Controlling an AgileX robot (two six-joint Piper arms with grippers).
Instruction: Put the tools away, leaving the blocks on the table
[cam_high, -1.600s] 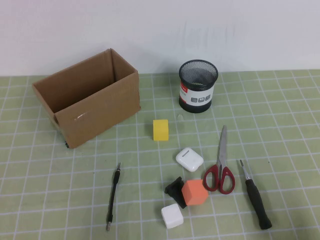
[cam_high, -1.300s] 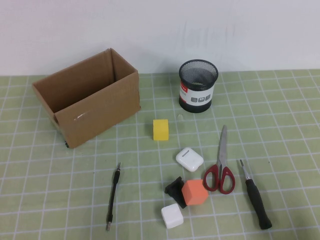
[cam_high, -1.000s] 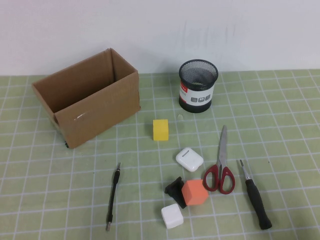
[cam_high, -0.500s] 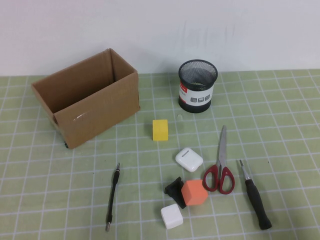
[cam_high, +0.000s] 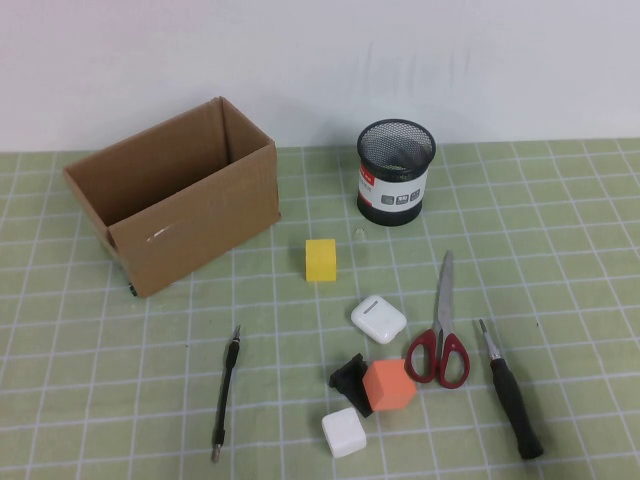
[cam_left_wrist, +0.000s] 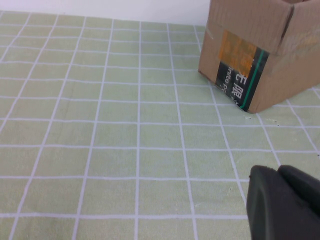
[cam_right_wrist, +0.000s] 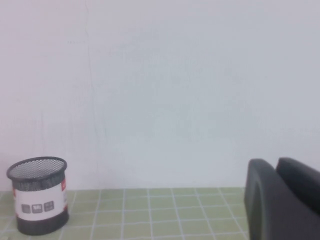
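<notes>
On the table's green grid mat (cam_high: 100, 350), red-handled scissors (cam_high: 438, 340) lie beside a black-handled screwdriver (cam_high: 512, 395) at the front right. A thin black pen-like tool (cam_high: 227, 392) lies at the front left. The blocks sit between them: a yellow cube (cam_high: 321, 259), an orange cube (cam_high: 389, 384), a white cube (cam_high: 344, 432) and a small black piece (cam_high: 349, 378). Neither arm shows in the high view. My left gripper (cam_left_wrist: 278, 170) is shut and empty, low over the mat near the cardboard box (cam_left_wrist: 260, 55). My right gripper (cam_right_wrist: 276, 165) is shut and empty, facing the back wall.
An open cardboard box (cam_high: 175, 195) stands at the back left. A black mesh pen cup (cam_high: 396, 172) stands at the back centre, and the right wrist view shows this pen cup (cam_right_wrist: 39, 195) too. A white rounded case (cam_high: 378, 318) lies by the blocks.
</notes>
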